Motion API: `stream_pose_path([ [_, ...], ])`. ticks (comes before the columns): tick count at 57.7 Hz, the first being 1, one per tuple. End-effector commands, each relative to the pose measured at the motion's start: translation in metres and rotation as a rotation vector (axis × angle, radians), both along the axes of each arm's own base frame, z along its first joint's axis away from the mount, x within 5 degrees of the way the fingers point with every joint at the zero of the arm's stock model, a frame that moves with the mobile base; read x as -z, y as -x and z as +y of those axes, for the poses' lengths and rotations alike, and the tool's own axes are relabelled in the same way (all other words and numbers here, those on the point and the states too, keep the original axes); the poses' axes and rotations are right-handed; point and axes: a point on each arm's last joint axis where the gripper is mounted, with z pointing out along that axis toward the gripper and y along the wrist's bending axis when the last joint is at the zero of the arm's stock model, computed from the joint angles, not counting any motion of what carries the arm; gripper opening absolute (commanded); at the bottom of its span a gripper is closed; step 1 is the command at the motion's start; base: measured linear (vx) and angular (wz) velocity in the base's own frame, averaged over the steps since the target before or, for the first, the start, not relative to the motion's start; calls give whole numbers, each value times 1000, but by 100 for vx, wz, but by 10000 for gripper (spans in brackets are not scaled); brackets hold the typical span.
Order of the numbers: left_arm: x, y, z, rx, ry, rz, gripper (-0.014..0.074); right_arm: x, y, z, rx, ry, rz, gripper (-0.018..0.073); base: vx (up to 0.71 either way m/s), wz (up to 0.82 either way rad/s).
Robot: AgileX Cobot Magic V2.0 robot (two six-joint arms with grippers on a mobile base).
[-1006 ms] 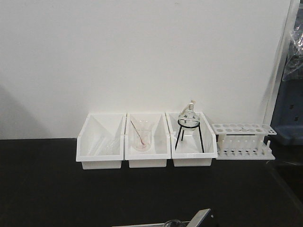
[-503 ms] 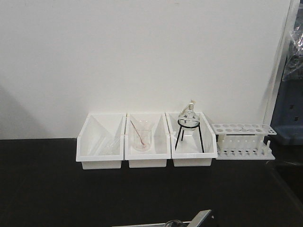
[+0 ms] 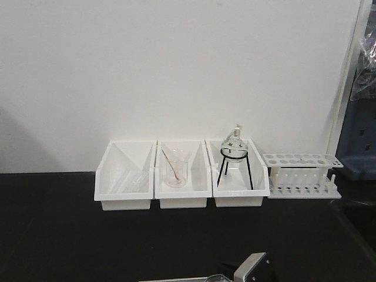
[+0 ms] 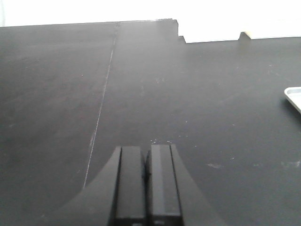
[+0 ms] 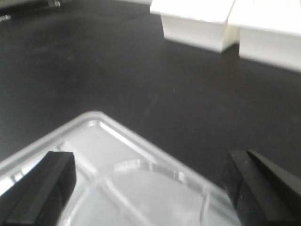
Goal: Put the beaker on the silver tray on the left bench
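In the right wrist view my right gripper (image 5: 150, 188) is open, its black fingers (image 5: 47, 186) wide apart. The small clear beaker (image 5: 141, 165) stands between them on the silver tray (image 5: 94, 117); only its round rim and upper wall show, and neither finger touches it. The tray lies on the black bench top (image 5: 141, 70). One tray corner (image 4: 294, 96) shows at the right edge of the left wrist view. My left gripper (image 4: 146, 149) is shut and empty, low over the bare black worktop (image 4: 188, 94). In the front view, part of the right gripper (image 3: 254, 268) and the tray's edge (image 3: 176, 279) show at the bottom.
Three deep white bins (image 3: 182, 176) stand against the white wall. The middle one holds a beaker with a reddish rod (image 3: 174, 170); the right one holds a round flask on a black wire stand (image 3: 235, 158). A white test-tube rack (image 3: 302, 175) stands to their right.
In the front view the right gripper has risen and shifted a little to the right at the bottom edge. Nothing else has moved.
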Motion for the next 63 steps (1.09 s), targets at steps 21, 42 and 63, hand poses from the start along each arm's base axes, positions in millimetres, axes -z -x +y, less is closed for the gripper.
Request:
stream_pose_path([
  [21,2,-1,-1,9,3,-66,1,-128,10,-6,35,-234,-328,260,0,0],
  [42,2,-1,-1,9,3,-66,1,-203,68,-63,467,-11,4,-11,0,0],
  [63,2,-1,-1,9,3,-66,1,-210,166,-121,738,123,42,-6,0,0],
])
